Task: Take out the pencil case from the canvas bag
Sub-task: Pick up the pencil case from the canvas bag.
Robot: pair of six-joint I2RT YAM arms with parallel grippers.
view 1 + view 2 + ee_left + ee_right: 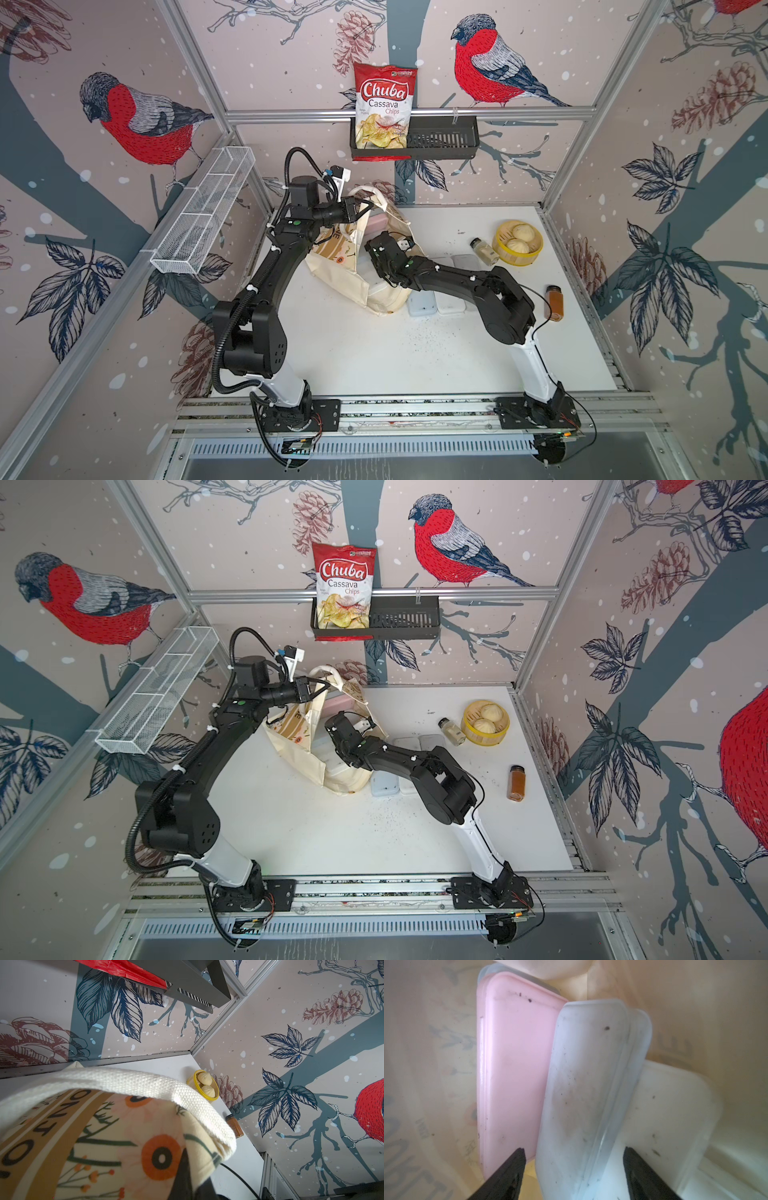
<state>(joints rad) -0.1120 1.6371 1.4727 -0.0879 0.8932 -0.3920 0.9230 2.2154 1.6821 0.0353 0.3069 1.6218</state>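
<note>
**Entry: bag (336, 274)**, cream canvas, slumped on the table (374, 361), mouth raised.

**Holder:** left gripper (368, 206), closed on the bag's handle (124, 1082) and lifting it above the bag.

**Picker:** right gripper (573, 1149), inside the bag's mouth. Its jaws are apart, astride one end of the pencil case (587, 1084). A sliver of gap seems to show at each finger, so I judge there is no grip yet.

**Contents:** three cases stand on edge in the bag, packed side by side.
- The pale one between the jaws is taken as the pencil case.
- The pink case (515, 1053) sits partly behind it.
- The white case (675, 1105) is on its other side.

**Hazards:**
- One finger sits at the pink case's end and the other beside the white case, so closing could pinch a neighbour or wedge between cases.
- The plastic is smooth and the hold is end-on, so it is likely to slip or swing on the lift.
- A rising case may drag its neighbours or snag the bag's cloth.
- If the handle slips, the mouth falls onto the right gripper.
- A hard pull may tug the bag over the loose cases (451, 305) touching its base.

**Room:**
- Inside the bag, cloth is close on every side.
- Straight up from the bag is open.
- In front of the bag the table is bare but for specks.
- On the bag's right-arm side are the loose cases, a shaker (484, 250), a steamer (517, 243) and a jar (555, 303).
- Behind the bag, the wall (478, 183) is near.
</note>
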